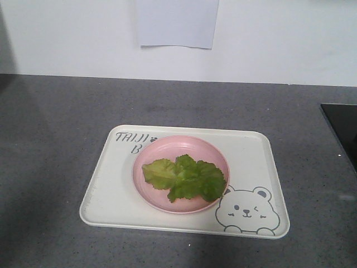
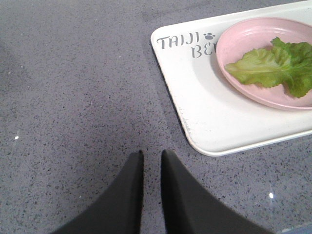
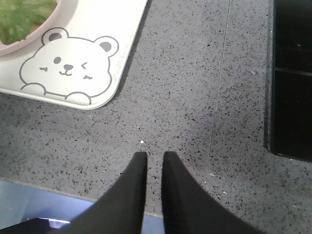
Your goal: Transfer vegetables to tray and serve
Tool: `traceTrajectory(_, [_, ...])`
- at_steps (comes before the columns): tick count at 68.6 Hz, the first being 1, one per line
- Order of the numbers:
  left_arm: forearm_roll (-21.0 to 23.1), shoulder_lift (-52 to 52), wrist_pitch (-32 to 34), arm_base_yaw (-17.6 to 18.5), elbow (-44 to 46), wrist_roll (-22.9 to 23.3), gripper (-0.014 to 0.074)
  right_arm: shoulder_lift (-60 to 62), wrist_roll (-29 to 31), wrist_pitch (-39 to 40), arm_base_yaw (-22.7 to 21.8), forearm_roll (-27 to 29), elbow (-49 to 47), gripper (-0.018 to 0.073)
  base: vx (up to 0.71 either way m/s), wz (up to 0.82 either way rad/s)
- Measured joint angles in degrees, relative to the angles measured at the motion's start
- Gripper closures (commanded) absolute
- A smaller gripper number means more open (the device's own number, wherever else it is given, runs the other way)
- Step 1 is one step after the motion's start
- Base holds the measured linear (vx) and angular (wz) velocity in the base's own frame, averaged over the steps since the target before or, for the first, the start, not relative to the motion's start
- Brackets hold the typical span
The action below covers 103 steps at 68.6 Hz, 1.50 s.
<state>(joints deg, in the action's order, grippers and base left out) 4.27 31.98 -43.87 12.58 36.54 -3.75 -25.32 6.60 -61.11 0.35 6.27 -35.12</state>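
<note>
Where the grey speckled countertop (image 1: 50,145) runs nearest the cameras, bare surface lies on every side of the tray (image 1: 111,195), widest to its left and behind it.

Item, left gripper (image 2: 151,157): two dark fingers nearly pressed together, a thin slit between the tips, nothing held, poised over bare counter. Tray corner with grey "TAIJI" lettering sits ahead and to its right, apart from the fingertips.

Item, right gripper (image 3: 154,157): fingers likewise almost closed, nothing between them, above open counter near the counter's front edge. Tray corner bearing the winking bear drawing (image 3: 68,66) lies ahead and to its left, apart from the tips. A black panel (image 3: 292,78) bounds the room on its right.

Item, tray: cream-white, rounded corners, lying flat mid-counter.

Item, pink plate (image 1: 150,190): round, resting on the tray, covering part of the lettering.

Item, vegetables (image 1: 187,177): crinkly green lettuce leaves lying in the plate, well apart from both grippers.

Item, white wall with a pale paper sheet (image 1: 175,22) behind the counter.
</note>
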Motion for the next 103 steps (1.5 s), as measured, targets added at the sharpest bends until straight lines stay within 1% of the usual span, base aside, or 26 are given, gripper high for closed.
traceTrajectory(2, [0.00, 0.00, 0.29, 0.00, 0.00, 0.00, 0.0606, 0.00, 0.00, 0.00, 0.00, 0.00, 0.00, 0.0570, 0.00, 0.00])
traceTrajectory(47, [0.00, 0.00, 0.91, 0.00, -0.05, 0.00, 0.0604, 0.00, -0.37, -0.34, 0.00, 0.06, 0.00, 0.0568, 0.00, 0.00])
traceTrajectory(52, [0.05, -0.23, 1.42, -0.07, -0.97, 0.00, 0.0604, 0.00, -0.37, -0.34, 0.00, 0.06, 0.00, 0.0568, 0.00, 0.00])
traceTrajectory(58, [-0.39, -2.54, 2.55, -0.97, -3.74, 0.00, 0.0604, 0.00, -0.37, -0.34, 0.00, 0.06, 0.00, 0.0568, 0.00, 0.00])
traceTrajectory(65, [-1.18, -7.62, 5.95, -3.58, -9.92, 0.20, 0.0604, 0.00, -0.37, -0.34, 0.00, 0.06, 0.00, 0.0566, 0.00, 0.00])
traceTrajectory(77, [-1.35, -18.95, 17.81, -8.20, -21.96, 0.44, 0.0604, 0.00, -0.37, -0.40, 0.00, 0.06, 0.00, 0.0566, 0.00, 0.00])
traceTrajectory(85, [-1.35, -25.61, 24.30, -9.06, -28.49, 0.66, 0.0604, 0.00, -0.37, -0.44, 0.00, 0.06, 0.00, 0.0566, 0.00, 0.00])
traceTrajectory(92, [-1.35, -30.39, 28.00, -9.17, -33.09, 2.19, 0.0604, 0.00, -0.37, -0.46, 0.00, 0.06, 0.00, 0.0566, 0.00, 0.00])
traceTrajectory(103, [-1.35, -32.51, 33.36, -9.30, -37.83, 4.19, 0.0604, 0.00, -0.39, -0.46, 0.00, 0.06, 0.00, 0.0567, 0.00, 0.00])
